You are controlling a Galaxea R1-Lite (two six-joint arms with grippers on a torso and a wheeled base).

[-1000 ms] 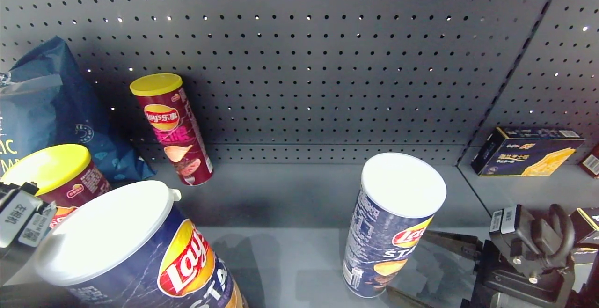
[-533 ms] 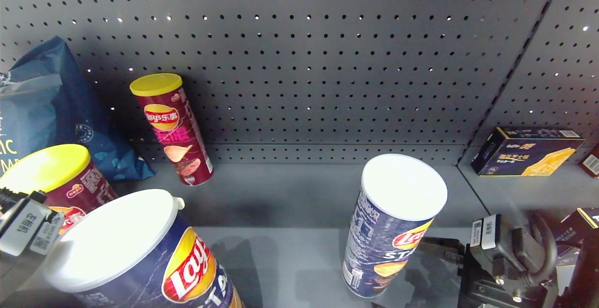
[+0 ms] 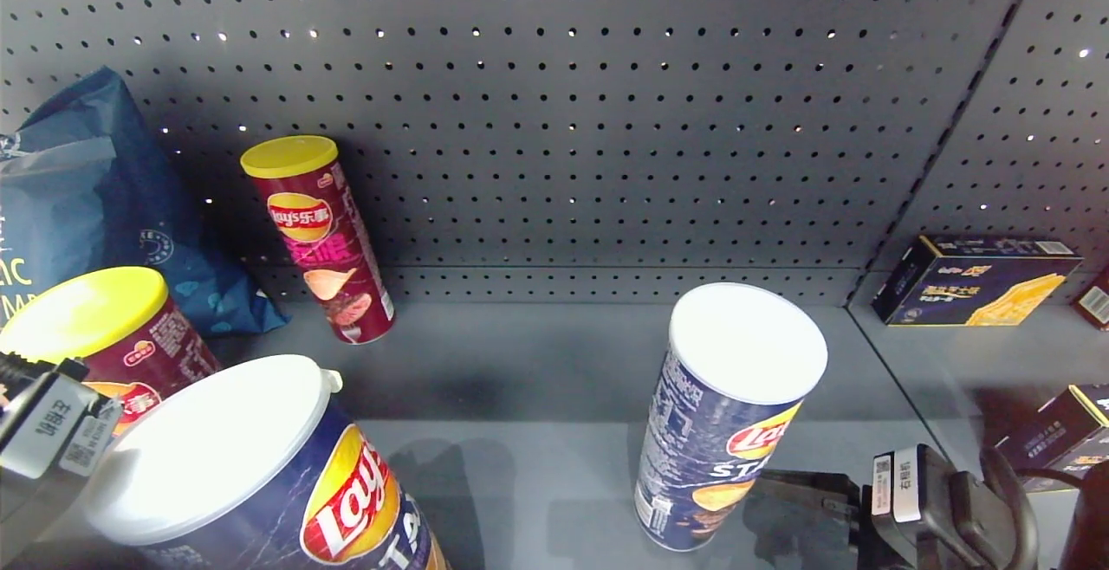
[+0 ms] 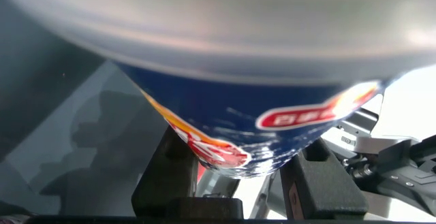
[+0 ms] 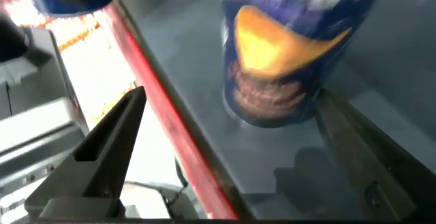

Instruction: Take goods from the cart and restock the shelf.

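A navy chip can (image 3: 251, 475) with a white lid hangs at the lower left, in front of the shelf; my left gripper (image 4: 238, 180) is shut on its body, with a finger (image 4: 170, 176) on each side. A second navy chip can (image 3: 723, 418) stands upright on the grey shelf floor (image 3: 537, 362), right of centre. My right gripper (image 3: 793, 501) is low at the shelf's front, just right of this can's base, with one finger right up against it. Its fingers (image 5: 102, 156) are spread wide and open, with the can (image 5: 286, 54) beyond them.
Two maroon cans with yellow lids stand at the left, one at the back (image 3: 316, 236) and one nearer (image 3: 121, 327), beside a blue bag (image 3: 78, 197). Navy-and-yellow boxes (image 3: 975, 280) lie in the bay to the right. A red strip (image 5: 170, 129) edges the shelf front. Bare floor lies between the cans.
My right gripper has drawn back and down from the standing navy can, toward the shelf's front. The can held on the left has sunk slightly lower.
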